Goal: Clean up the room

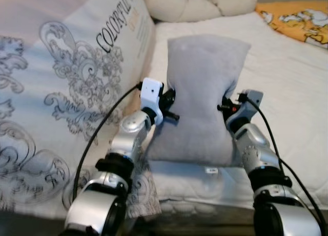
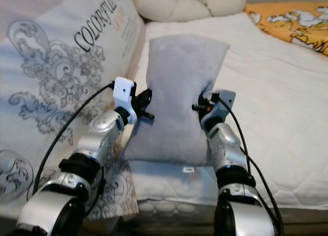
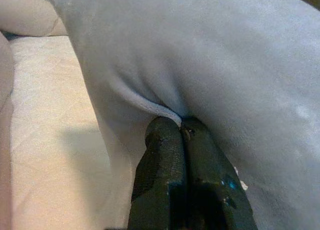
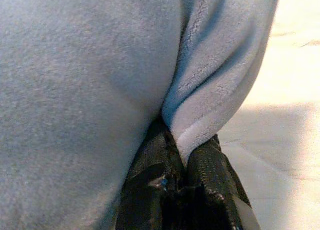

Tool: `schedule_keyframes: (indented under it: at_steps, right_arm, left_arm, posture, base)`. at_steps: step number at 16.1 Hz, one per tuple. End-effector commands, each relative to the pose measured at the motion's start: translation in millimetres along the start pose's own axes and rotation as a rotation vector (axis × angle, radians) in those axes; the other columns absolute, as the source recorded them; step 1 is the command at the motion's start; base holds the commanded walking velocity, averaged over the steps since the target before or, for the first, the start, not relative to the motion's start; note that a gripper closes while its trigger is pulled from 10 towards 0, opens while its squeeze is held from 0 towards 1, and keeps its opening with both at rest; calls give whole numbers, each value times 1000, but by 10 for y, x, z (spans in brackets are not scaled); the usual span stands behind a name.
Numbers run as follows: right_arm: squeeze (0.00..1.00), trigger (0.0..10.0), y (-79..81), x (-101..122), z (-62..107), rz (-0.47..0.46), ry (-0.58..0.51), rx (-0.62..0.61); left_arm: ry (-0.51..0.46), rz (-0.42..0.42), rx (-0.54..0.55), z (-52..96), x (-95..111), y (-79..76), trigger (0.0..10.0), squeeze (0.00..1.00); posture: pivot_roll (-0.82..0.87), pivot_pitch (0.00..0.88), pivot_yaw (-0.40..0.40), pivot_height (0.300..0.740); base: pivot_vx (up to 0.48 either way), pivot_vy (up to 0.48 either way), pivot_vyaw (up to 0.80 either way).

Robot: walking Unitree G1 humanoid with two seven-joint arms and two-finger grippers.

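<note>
Grey pillow (image 1: 197,98): held upright over the near edge of the white bed (image 1: 287,87), between the two arms, pinched in at its waist. Left gripper (image 3: 181,124) clamped on a fold of the pillow's left edge, right gripper (image 4: 186,152) clamped on a fold of its right edge, both sets of fingers closed tight on the fabric. Also present: large patterned pillow (image 1: 66,82) with printed lettering just left of the grey one, cream bolster (image 1: 200,5) at the far end of the bed, orange printed cloth (image 1: 297,21) at far right.
</note>
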State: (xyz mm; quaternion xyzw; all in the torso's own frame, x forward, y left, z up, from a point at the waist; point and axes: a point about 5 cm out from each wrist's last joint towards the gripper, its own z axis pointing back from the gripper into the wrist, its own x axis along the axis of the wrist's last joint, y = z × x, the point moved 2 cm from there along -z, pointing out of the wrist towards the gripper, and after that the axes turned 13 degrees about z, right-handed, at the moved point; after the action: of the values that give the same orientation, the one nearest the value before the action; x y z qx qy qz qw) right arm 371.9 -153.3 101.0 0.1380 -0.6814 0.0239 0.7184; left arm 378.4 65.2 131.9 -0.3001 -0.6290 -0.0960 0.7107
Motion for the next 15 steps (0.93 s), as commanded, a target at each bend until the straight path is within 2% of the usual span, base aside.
schedule_keyframes:
  at_steps: [1,5,8,9,10,11,12,14,15]
  right_arm:
    - [0,10000,177,82,-72,0,-31,58]
    - [0,10000,171,12,-103,-44,10,31]
    - [0,10000,148,-131,-158,-78,130,-39]
    - [0,10000,92,-183,-161,-74,178,-104]
    - [0,10000,92,-183,-161,-74,178,-104]
    - [0,10000,2,-179,-156,-76,190,-171]
    - [0,10000,-44,-185,-149,-92,198,-199]
    - [0,10000,-112,-206,-130,-74,215,-234]
    - [0,10000,-148,-215,-117,-71,221,-256]
  left_arm:
    - [-16,-19,-12,-27,87,-11,10000,0]
    - [-8,-37,8,-12,88,33,10000,0]
    - [9,-45,16,-18,98,59,10000,0]
    - [52,-52,21,-22,53,72,10000,0]
    - [52,-52,21,-22,53,72,10000,0]
    - [158,-80,9,-16,-137,59,10000,0]
    - [207,-84,26,-1,-265,80,10000,0]
    - [259,-44,92,23,-418,148,10000,0]
    - [284,-59,122,42,-485,177,10000,0]
  posture:
    - [-43,0,114,740]
    - [-32,0,119,740]
    - [-21,0,126,740]
    - [-13,0,125,740]
    - [-13,0,125,740]
    - [-10,0,121,740]
    - [-9,0,120,740]
    - [-13,0,123,740]
    - [-16,0,126,740]
  base:
    - [240,0,0]
    - [0,0,0]
    - [0,0,0]
    - [0,0,0]
    - [0,0,0]
    - [0,0,0]
    - [0,0,0]
    - [0,0,0]
    - [0,0,0]
